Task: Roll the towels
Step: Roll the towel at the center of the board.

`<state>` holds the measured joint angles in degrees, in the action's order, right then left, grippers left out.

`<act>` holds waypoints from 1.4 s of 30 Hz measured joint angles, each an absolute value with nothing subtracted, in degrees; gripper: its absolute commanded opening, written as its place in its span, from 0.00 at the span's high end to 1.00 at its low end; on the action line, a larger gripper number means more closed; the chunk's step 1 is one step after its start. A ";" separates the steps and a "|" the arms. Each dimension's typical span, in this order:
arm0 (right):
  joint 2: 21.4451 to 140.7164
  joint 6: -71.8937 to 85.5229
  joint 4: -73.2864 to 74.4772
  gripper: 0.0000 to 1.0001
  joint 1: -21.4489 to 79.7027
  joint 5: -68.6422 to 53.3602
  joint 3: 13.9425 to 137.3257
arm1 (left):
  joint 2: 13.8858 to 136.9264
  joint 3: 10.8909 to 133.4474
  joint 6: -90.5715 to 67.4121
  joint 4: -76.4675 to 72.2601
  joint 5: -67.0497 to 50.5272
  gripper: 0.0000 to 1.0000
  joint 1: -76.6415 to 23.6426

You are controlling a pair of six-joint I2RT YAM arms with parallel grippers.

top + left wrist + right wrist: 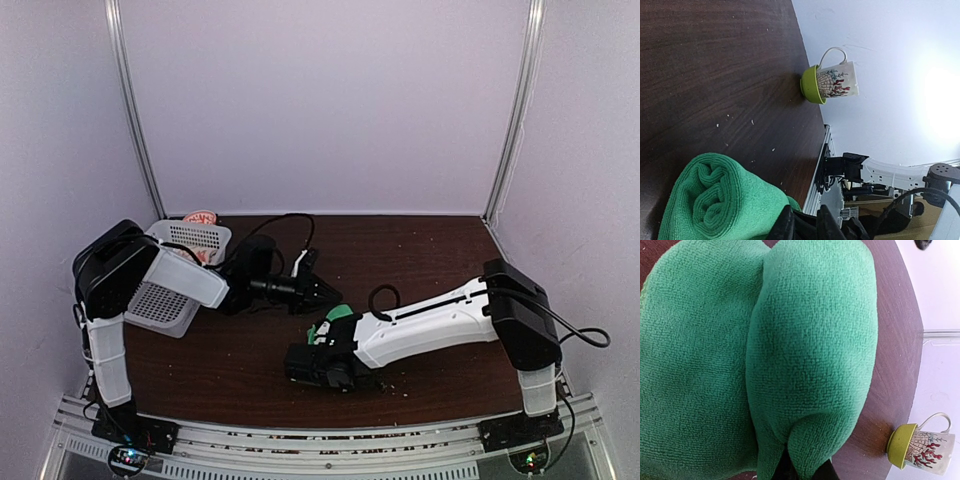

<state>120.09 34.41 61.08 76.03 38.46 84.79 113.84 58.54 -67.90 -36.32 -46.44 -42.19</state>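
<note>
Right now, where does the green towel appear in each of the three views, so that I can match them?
Top external: green towel, a small patch near the centre, mostly hidden by the right arm.
Left wrist: green towel bottom left, rolled, spiral end showing.
Right wrist: green towel fills most of the picture.
Shared landmark: the mug, in both wrist views; not seen from above.
</note>
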 measured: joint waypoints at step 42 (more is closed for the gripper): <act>87.53 28.97 35.68 0.31 67.11 15.77 62.63 | 122.34 62.96 -63.86 -26.74 -52.03 0.87 -42.15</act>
<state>87.53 28.97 35.68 67.11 15.77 62.63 122.34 62.96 -63.86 -26.74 -52.03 -42.15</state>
